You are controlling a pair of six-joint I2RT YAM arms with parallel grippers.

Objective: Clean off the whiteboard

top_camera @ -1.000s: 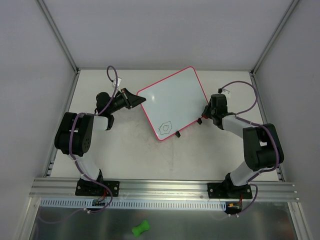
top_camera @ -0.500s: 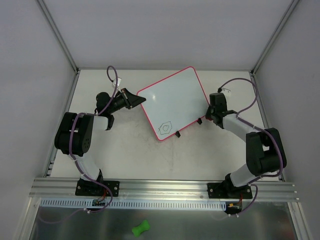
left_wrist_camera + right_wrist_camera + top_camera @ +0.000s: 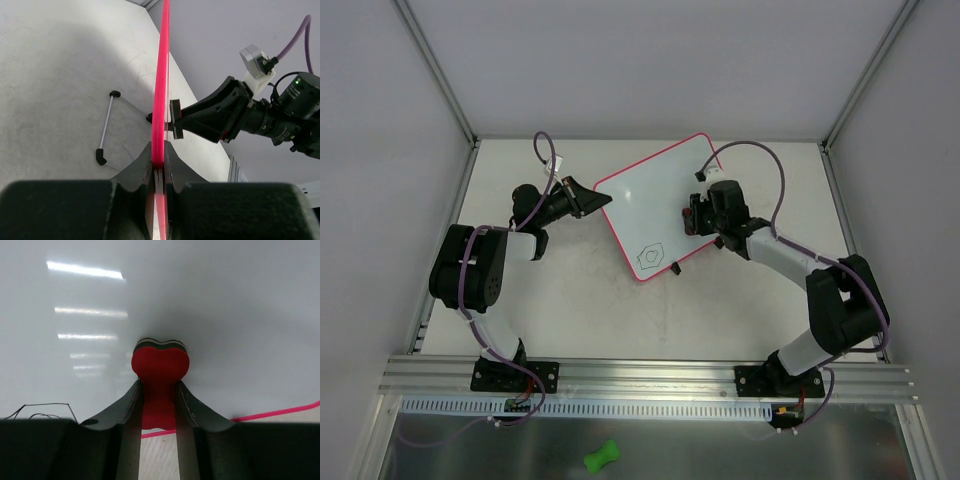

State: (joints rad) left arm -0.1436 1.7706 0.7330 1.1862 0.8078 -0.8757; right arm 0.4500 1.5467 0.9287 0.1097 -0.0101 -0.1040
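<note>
The whiteboard is white with a pink-red frame and lies tilted on the table. A dark hexagon doodle sits near its near corner. My left gripper is shut on the board's left edge; the left wrist view shows the pink frame clamped between its jaws. My right gripper is over the board's right part, shut on a red bone-shaped eraser. The eraser's front end meets the white surface. A bit of dark marker line shows at the lower left of the right wrist view.
A green bone-shaped object lies below the mounting rail, off the table. Grey walls and aluminium posts enclose the table. The board's wire stand with black feet shows under it in the left wrist view.
My right gripper has moved left from beside the board's right edge onto the board surface, carrying the eraser. The left arm and the board have not moved.
</note>
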